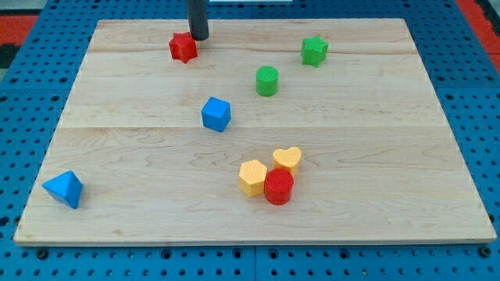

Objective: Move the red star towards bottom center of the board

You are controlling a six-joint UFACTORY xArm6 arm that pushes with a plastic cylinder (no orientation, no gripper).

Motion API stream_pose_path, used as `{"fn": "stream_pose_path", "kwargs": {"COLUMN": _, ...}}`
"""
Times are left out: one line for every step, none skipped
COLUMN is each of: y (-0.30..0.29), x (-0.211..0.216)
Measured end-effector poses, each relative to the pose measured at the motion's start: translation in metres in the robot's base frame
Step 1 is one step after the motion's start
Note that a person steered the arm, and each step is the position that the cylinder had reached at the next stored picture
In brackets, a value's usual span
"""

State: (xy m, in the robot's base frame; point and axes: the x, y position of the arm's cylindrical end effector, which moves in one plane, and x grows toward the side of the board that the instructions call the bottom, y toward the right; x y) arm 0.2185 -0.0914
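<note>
The red star (183, 47) is sitting near the worktop's (117, 156) top edge, far from bottom centre, so nearly everything is left. My tip (200, 37), a plain rod tool gripping nothing, is resting just beside the star's upper right.

Red star (183, 47): small, chunky, bright red, with short blunt points around its edge and a flat top face. Lying flat on the pale wooden board (367, 156), upright and not tipped, near the view's top edge and left of the middle. Sitting across the first seam between planks. Far from the bottom centre of the board, with most of the board's depth between. Casting a small dark shadow at its base.
</note>
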Motion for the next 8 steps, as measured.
{"fn": "stream_pose_path", "kwargs": {"y": 0.0, "x": -0.025}}
{"fn": "stream_pose_path", "kwargs": {"y": 0.001, "x": -0.026}}
{"fn": "stream_pose_path", "kwargs": {"y": 0.001, "x": -0.026}}
{"fn": "stream_pose_path", "kwargs": {"y": 0.001, "x": -0.026}}
{"fn": "stream_pose_path", "kwargs": {"y": -0.001, "x": -0.026}}
{"fn": "stream_pose_path", "kwargs": {"y": -0.004, "x": -0.026}}
{"fn": "stream_pose_path", "kwargs": {"y": -0.011, "x": -0.026}}
{"fn": "stream_pose_path", "kwargs": {"y": -0.027, "x": -0.026}}
